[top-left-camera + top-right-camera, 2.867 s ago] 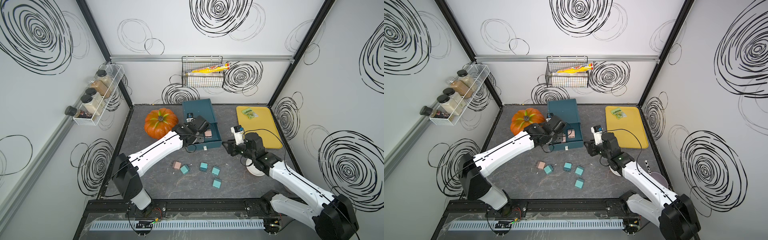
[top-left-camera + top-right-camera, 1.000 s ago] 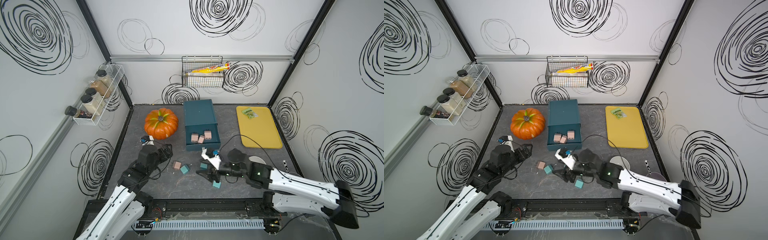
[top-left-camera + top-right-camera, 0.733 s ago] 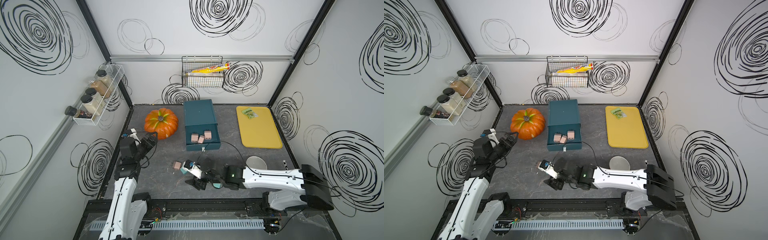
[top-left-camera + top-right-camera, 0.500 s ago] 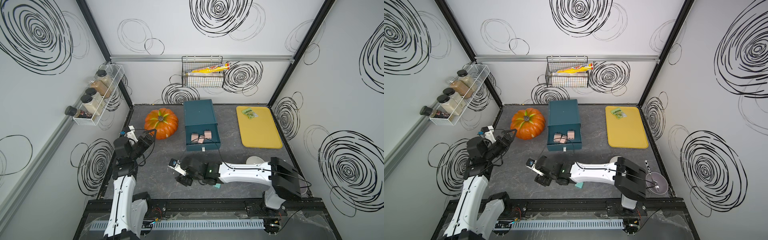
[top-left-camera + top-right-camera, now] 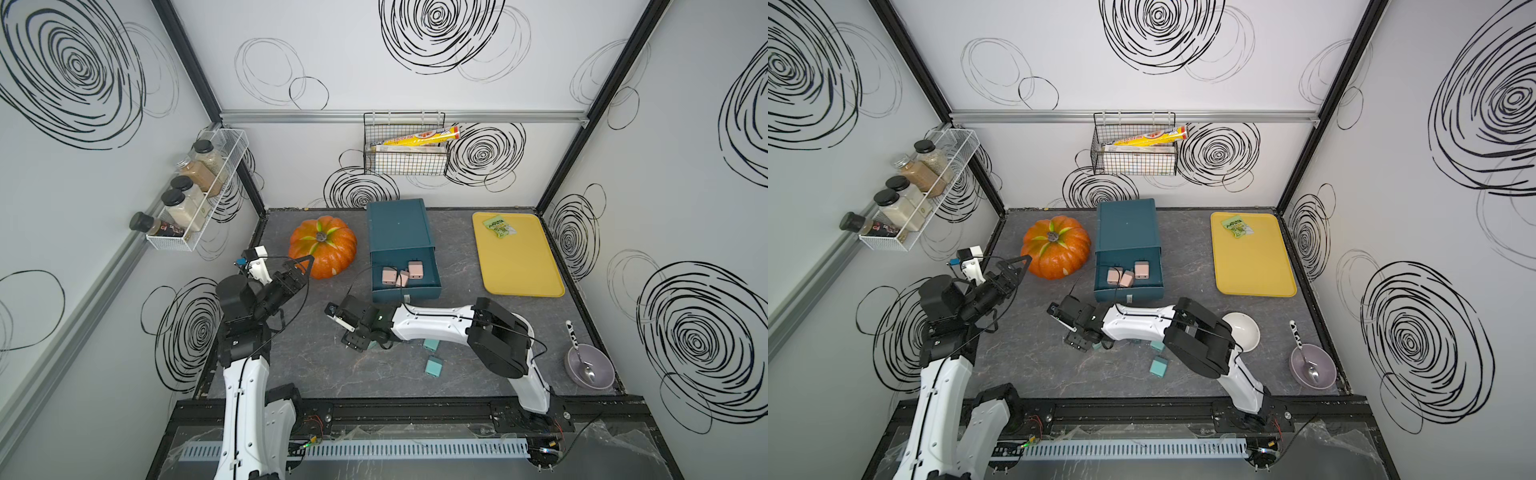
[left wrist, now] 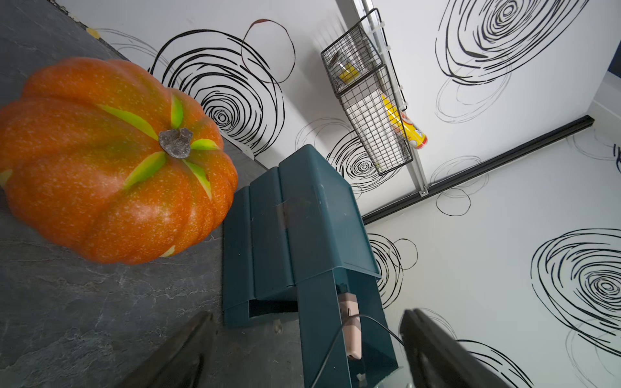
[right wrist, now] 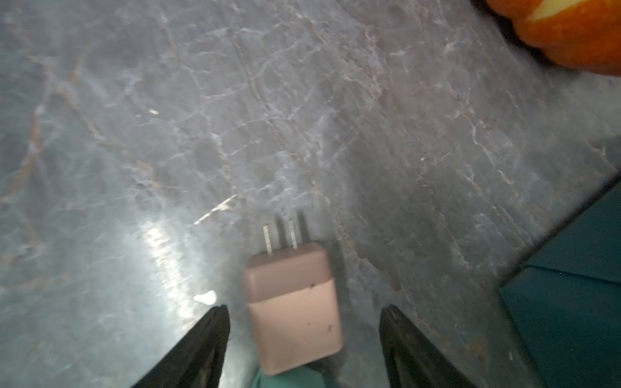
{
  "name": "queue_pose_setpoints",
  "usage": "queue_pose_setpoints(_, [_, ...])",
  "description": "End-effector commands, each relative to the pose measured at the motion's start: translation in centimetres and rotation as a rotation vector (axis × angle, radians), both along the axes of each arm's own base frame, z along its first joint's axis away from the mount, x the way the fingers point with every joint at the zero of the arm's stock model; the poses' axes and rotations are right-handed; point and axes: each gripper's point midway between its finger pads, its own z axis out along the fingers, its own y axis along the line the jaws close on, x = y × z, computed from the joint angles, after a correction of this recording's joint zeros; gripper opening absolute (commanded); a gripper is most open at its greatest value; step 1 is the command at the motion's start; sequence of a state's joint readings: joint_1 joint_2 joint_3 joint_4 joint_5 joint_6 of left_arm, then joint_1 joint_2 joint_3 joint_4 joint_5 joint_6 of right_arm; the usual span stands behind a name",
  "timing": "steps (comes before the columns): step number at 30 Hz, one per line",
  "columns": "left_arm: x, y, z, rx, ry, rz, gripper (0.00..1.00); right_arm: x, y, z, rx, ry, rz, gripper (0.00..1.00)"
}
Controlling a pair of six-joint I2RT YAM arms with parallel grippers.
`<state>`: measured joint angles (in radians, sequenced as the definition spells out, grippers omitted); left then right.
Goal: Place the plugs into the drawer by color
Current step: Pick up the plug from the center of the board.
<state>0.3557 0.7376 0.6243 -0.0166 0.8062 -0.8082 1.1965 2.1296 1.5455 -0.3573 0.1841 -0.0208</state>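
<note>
Grey marbled tabletop (image 5: 316, 370) inside white swirl-marked walls (image 5: 291, 166); left claw (image 5: 303, 263) wide, right claw (image 7: 303, 308) wide astride pink plug (image 7: 295, 326).

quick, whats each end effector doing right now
Left end effector: open, empty.
Right end effector: open, jaws either side of a pink plug, not gripping it.

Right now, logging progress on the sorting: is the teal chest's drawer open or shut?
Open: the drawer is pulled out of the chest, with three pink plugs visible inside.
</note>
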Motion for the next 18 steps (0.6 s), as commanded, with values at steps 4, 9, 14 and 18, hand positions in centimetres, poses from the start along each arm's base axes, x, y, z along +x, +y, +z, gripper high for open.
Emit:
queue_pose_setpoints(4, [-0.5, -0.6, 2.9, 0.041, -0.102, -0.043, 0.92, -0.3, 0.2, -1.4, -0.054, 0.038, 0.037, 0.72])
queue_pose_setpoints(9, [-0.3, -0.6, 2.6, 0.041, -0.096, -0.049, 0.93, -0.9, 0.5, -2.5, -0.067, 0.078, 0.064, 0.58])
queue_pose_setpoints(14, [-0.4, -0.6, 2.7, 0.043, -0.1, -0.049, 0.93, -1.5, 0.9, -2.2, -0.052, 0.111, 0.073, 0.37])
queue_pose_setpoints(18, [-0.5, -0.8, 2.5, 0.039, -0.098, -0.062, 0.93, -2.1, 2.1, 1.0, 0.043, 0.126, 0.078, 0.22])
